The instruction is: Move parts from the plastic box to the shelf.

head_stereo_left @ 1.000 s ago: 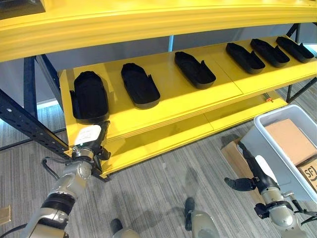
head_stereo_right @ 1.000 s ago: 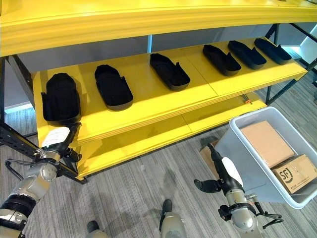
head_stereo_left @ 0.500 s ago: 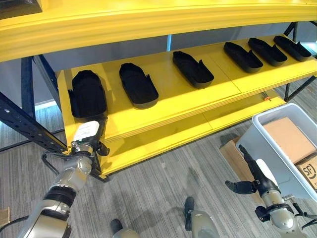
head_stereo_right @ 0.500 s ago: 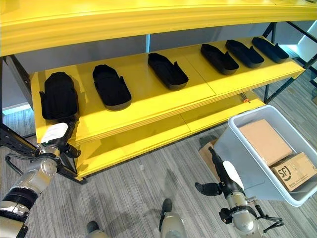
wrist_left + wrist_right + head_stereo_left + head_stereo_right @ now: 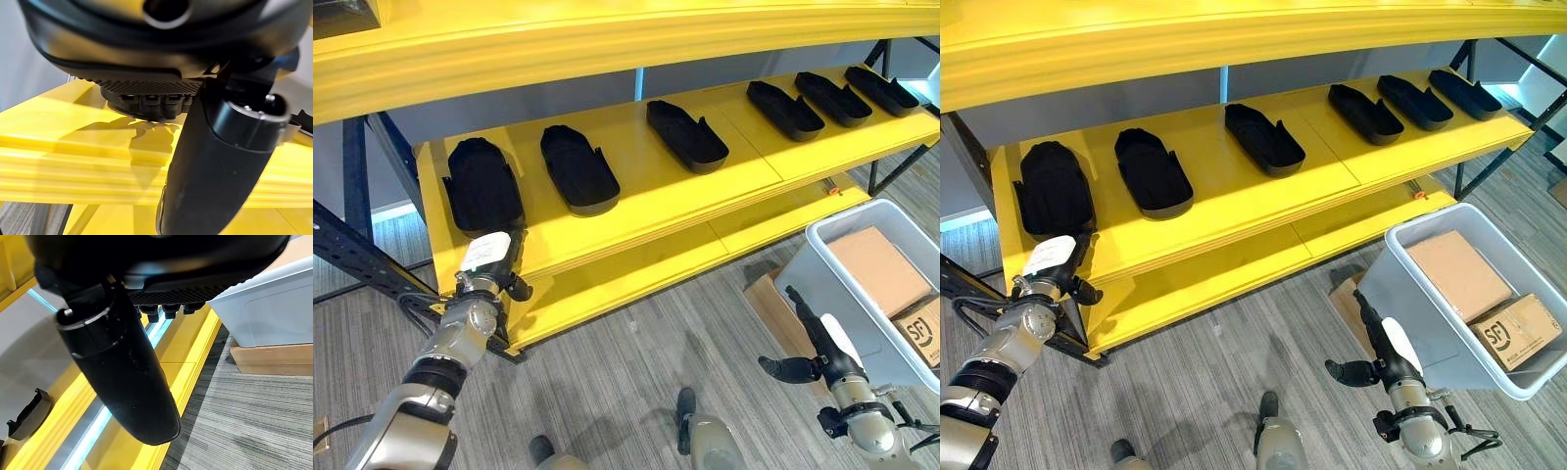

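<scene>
Right hand (image 5: 822, 345) low by the box (image 5: 847, 294), fingers straight, empty. Left hand (image 5: 489, 266) at the shelf (image 5: 666, 201) front edge, fingers straight, holding nothing. Six black parts (image 5: 578, 168) lie in a row on the shelf; the box holds cartons (image 5: 1457, 274). Parts look light, stiff, smooth moulded shells; best gripped across the rim mid-length.

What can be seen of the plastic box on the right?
The plastic box is a pale grey-white bin with a rounded rim and smooth walls, tilted with its open top toward the camera. Inside lie two brown cardboard boxes, one flat and plain, the other smaller with dark print. It stands over the striped floor on top of more cardboard, with the right hand just before its near wall, apparently not touching it.
</scene>
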Robot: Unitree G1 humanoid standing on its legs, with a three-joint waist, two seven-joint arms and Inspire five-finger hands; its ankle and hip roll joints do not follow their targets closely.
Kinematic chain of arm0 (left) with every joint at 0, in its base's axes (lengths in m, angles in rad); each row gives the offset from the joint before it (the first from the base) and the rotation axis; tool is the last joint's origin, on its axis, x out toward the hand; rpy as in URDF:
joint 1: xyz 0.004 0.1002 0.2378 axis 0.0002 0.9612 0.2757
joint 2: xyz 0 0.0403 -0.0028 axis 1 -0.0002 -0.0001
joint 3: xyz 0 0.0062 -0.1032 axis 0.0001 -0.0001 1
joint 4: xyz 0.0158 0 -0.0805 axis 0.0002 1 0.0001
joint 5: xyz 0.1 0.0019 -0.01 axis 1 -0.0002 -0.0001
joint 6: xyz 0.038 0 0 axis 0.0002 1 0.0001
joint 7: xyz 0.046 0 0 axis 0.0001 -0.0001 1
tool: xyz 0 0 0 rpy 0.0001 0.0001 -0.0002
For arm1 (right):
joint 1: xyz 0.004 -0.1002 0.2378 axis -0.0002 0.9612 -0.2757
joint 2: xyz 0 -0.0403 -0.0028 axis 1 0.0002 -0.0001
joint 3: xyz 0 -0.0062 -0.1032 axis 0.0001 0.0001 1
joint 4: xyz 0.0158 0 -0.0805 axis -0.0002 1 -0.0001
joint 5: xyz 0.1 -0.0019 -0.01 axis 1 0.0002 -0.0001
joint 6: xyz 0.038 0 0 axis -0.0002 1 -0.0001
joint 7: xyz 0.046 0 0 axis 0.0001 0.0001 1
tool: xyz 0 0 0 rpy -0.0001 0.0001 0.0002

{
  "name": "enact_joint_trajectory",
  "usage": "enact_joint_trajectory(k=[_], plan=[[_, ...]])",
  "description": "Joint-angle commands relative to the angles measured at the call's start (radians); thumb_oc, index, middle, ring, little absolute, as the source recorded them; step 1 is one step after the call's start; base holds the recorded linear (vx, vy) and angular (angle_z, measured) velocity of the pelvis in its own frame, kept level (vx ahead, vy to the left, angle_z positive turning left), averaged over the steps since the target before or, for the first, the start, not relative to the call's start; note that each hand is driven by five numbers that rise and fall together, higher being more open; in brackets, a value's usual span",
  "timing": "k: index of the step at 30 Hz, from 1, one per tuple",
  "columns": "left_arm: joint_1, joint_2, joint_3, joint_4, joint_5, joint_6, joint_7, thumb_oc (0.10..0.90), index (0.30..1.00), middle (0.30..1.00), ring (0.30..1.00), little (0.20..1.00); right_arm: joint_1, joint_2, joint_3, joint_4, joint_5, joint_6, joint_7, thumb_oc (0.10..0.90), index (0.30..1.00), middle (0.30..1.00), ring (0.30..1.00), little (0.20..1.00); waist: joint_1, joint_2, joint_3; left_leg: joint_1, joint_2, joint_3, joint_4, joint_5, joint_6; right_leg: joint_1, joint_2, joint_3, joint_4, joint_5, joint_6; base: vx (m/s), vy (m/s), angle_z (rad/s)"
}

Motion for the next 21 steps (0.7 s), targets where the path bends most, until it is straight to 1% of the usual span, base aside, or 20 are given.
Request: enact_joint_trajectory(k=[1, 4, 7, 8, 10, 14, 17, 18, 21], plan=[[-0.150, 0.038, 0.016, 0.040, -0.025, -0.018, 0.092, 0.900, 1.000, 1.000, 1.000, 1.000, -0.043, -0.054, -0.055, -0.068, 0.040, -0.082, -0.049, 0.900, 1.000, 1.000, 1.000, 1.000, -0.006, 0.000, -0.061, -0.032, 0.026, 0.009, -0.027, 0.127, 0.016, 0.076, -0.054, 0.081, 0.124, -0.130, 0.068, 0.00, 0.000, 0.00], [-0.141, 0.039, 0.015, 0.010, -0.023, -0.022, 0.091, 0.900, 1.000, 1.000, 1.000, 1.000, -0.044, -0.050, -0.055, -0.066, 0.037, -0.082, -0.051, 0.900, 1.000, 1.000, 1.000, 1.000, -0.004, 0.002, -0.060, -0.033, 0.025, 0.006, -0.027, 0.126, 0.017, 0.075, -0.054, 0.081, 0.126, -0.131, 0.067, 0.00, 0.000, 0.00], [-0.092, 0.039, 0.039, -0.089, -0.022, -0.031, 0.084, 0.900, 1.000, 1.000, 1.000, 1.000, -0.048, -0.043, -0.063, -0.063, 0.037, -0.078, -0.054, 0.900, 1.000, 1.000, 1.000, 1.000, 0.005, 0.003, -0.056, -0.033, 0.023, 0.002, -0.028, 0.126, 0.018, 0.076, -0.055, 0.080, 0.130, -0.134, 0.066, 0.00, 0.000, 0.00], [-0.088, 0.040, 0.042, -0.093, -0.022, -0.030, 0.083, 0.900, 1.000, 1.000, 1.000, 1.000, -0.048, -0.044, -0.062, -0.063, 0.037, -0.078, -0.054, 0.900, 1.000, 1.000, 1.000, 1.000, 0.004, 0.004, -0.057, -0.032, 0.023, 0.002, -0.028, 0.126, 0.018, 0.076, -0.055, 0.080, 0.130, -0.134, 0.066, 0.00, 0.000, 0.00], [-0.026, 0.045, 0.074, -0.206, -0.012, -0.046, 0.079, 0.900, 1.000, 1.000, 1.000, 1.000, -0.049, -0.037, -0.077, -0.061, 0.031, -0.073, -0.057, 0.900, 1.000, 1.000, 1.000, 1.000, 0.014, 0.006, -0.053, -0.031, 0.021, 0.000, -0.031, 0.126, 0.018, 0.080, -0.056, 0.077, 0.129, -0.135, 0.066, 0.00, 0.000, 0.00], [0.161, 0.050, 0.186, -0.405, -0.018, -0.080, 0.038, 0.900, 1.000, 1.000, 1.000, 1.000, -0.053, -0.023, -0.104, -0.055, 0.025, -0.066, -0.055, 0.900, 1.000, 1.000, 1.000, 1.000, 0.030, 0.017, -0.048, -0.025, 0.018, -0.002, -0.034, 0.125, 0.019, 0.090, -0.057, 0.071, 0.131, -0.138, 0.063, 0.00, -0.001, -0.02], [0.263, 0.041, 0.254, -0.523, -0.096, -0.120, 0.006, 0.900, 1.000, 1.000, 1.000, 1.000, -0.057, -0.016, -0.119, -0.060, 0.025, -0.064, -0.050, 0.900, 1.000, 1.000, 1.000, 1.000, 0.038, 0.027, -0.049, -0.016, 0.015, -0.003, -0.045, 0.129, 0.020, 0.100, -0.056, 0.067, 0.126, -0.140, 0.062, 0.00, 0.000, 0.00], [0.289, 0.026, 0.271, -0.550, -0.159, -0.146, -0.004, 0.900, 1.000, 1.000, 1.000, 1.000, -0.058, -0.014, -0.122, -0.061, 0.027, -0.065, -0.048, 0.900, 1.000, 1.000, 1.000, 1.000, 0.039, 0.030, -0.051, -0.013, 0.016, -0.004, -0.047, 0.131, 0.020, 0.103, -0.055, 0.065, 0.127, -0.141, 0.061, 0.00, 0.000, 0.00], [0.332, 0.014, 0.289, -0.597, -0.290, -0.189, -0.031, 0.900, 1.000, 1.000, 1.000, 1.000, -0.060, -0.017, -0.125, -0.070, 0.038, -0.075, -0.042, 0.900, 1.000, 1.000, 1.000, 1.000, 0.038, 0.041, -0.056, -0.003, 0.017, -0.008, -0.050, 0.132, 0.023, 0.112, -0.055, 0.064, 0.134, -0.146, 0.058, 0.01, -0.006, 0.04]])
